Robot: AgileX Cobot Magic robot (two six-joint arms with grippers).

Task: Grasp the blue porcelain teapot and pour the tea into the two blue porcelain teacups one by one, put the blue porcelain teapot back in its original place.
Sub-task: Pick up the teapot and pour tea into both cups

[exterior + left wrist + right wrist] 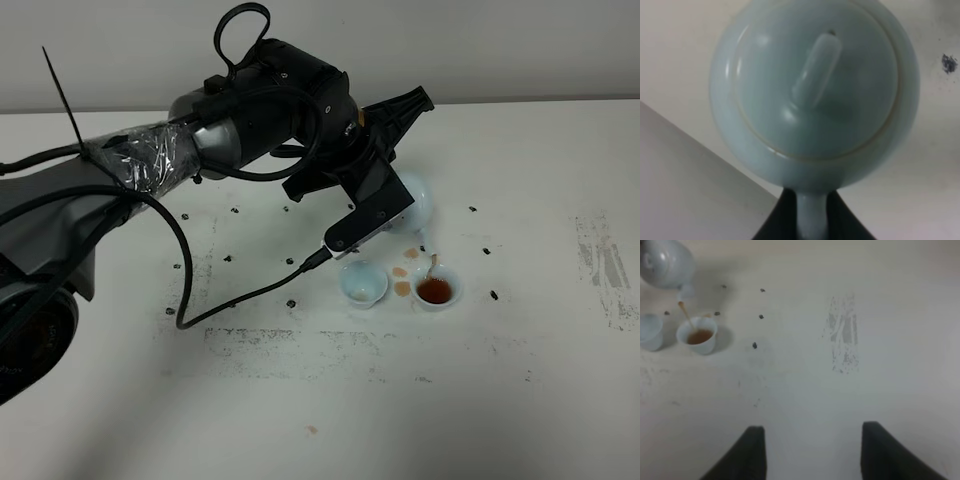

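The left arm (200, 145) reaches in from the left edge of the exterior view to just right of centre. There the left gripper (812, 217) is clamped tight on the loop handle of the blue porcelain teapot (418, 198). The wrist view shows the handle pinched between the two black fingers (777, 222), with the lid and its knob (817, 70) filling most of the picture. The pot hangs above the table (500, 400), tipped with its spout down toward the cups.

Just below it, a little right of centre in the exterior view, the two cups stand side by side, close but not touching. The left teacup (363, 283) shows only pale glaze inside. The right teacup (437, 290) holds reddish-brown tea, and a thin brown stream (686, 315) runs from the spout into it. A few tea spots (403, 280) lie on the table between the cups and the pot (small splashes, none on the left cup).

The right gripper (812, 450) hovers over bare table well to the right of the cups, its fingers spread wide with nothing between them.

A black cable (240, 300) loops across the table at left of centre.
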